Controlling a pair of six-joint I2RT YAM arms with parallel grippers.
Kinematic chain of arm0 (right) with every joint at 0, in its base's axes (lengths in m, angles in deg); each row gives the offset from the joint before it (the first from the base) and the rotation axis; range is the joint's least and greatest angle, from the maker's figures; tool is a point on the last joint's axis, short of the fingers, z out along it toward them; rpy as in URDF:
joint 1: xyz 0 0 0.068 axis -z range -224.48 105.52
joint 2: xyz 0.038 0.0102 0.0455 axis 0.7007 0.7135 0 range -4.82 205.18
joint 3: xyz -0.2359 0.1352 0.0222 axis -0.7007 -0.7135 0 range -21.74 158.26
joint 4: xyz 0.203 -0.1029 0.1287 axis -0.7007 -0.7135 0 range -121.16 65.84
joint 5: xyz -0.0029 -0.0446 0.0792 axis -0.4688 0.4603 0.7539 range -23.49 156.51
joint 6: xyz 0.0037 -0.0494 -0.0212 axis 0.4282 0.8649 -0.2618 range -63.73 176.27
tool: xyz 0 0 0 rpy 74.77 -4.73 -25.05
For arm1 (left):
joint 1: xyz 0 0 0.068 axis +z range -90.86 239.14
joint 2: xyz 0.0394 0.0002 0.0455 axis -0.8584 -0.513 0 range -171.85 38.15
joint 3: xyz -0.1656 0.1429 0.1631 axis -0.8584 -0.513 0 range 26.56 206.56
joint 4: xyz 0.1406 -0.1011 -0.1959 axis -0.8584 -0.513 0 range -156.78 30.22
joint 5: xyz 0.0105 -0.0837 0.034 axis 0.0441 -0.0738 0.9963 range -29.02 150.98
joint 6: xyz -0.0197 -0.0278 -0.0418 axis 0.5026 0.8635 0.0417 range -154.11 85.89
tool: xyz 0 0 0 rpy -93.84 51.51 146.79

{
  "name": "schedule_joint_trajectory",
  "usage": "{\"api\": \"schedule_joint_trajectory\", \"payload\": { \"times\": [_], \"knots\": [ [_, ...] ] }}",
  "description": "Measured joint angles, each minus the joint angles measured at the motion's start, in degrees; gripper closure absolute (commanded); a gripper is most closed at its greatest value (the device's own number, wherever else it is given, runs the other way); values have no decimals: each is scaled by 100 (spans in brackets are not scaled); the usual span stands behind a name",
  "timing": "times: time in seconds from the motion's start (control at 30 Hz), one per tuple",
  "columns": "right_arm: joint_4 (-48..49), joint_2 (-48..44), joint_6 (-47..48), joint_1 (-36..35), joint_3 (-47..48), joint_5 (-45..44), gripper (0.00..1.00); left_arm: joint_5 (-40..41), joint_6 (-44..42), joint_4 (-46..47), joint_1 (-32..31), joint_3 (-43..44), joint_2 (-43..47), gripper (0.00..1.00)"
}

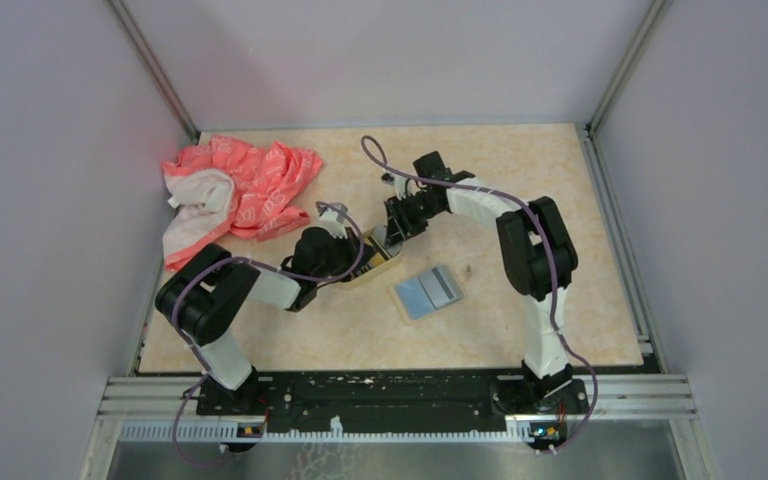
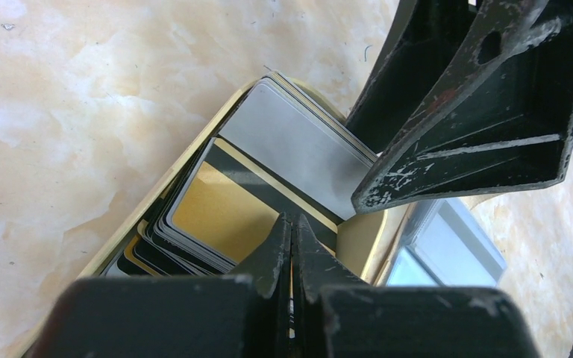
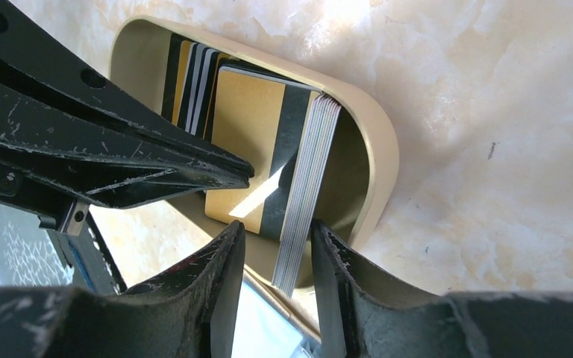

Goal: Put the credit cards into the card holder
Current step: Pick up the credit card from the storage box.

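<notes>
**Top external view.** On the pale marbled beige surface, the shallow gold-olive rounded-rectangular tin card holder lies just left of frame centre, with both arms meeting over it. The left claw reaches in from the lower left and the right claw from the upper right. Two thin rectangular plastic loose cards, one pale blue and one grey with a dark stripe, lie flat just to the holder's lower right, on the right arm's side. A crumpled pink cloth sits well apart at upper left.

**Left wrist view.** The left claw is fully closed, with its tips over the holder's contents. Inside, a silvery card overlaps a gold-faced card with a dark stripe, which rests on a fanned pile. One finger of the right claw meets the silvery card's right end.

**Right wrist view.** A thick card stack with grey edges leans in the holder. Its long axis runs top to bottom in the frame, and its near end passes over the near rim. The right claw's jaws stand partly apart astride that end; whether they pinch it cannot be told. The next move probably depends on lowering this stack flat inside the rim.
</notes>
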Motion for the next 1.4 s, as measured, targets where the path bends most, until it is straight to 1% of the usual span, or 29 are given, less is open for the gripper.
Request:
{"api": "schedule_joint_trajectory", "payload": {
  "times": [0.07,0.17,0.33,0.57,0.63,0.67,0.73,0.8,0.87,1.03,1.4],
  "knots": [
    [-42,44,9,-57,79,-90,58,-2,0,2,0,0,0,100],
    [-68,70,22,-140,157,-308,57,-2,0,2,0,0,0,100],
    [-118,90,70,-251,236,-632,62,-2,0,11,0,-2,0,100],
    [-111,164,142,-275,273,-855,91,-4,0,251,-22,-155,0,100],
    [-87,164,151,-275,273,-883,96,-4,2,317,-26,-188,0,100],
    [-85,164,155,-273,273,-883,96,-7,0,345,-26,-201,0,100],
    [-85,164,162,-271,273,-868,95,-4,0,393,-26,-232,0,100],
    [-87,164,166,-260,273,-833,83,-7,0,446,-26,-260,0,100],
    [-90,164,166,-221,273,-730,75,-7,0,485,-26,-282,0,100],
    [-129,168,144,-114,273,-299,66,-4,0,527,-26,-306,2,100],
    [-131,203,96,81,273,376,69,-4,0,557,-26,-319,2,100]
  ]
}}
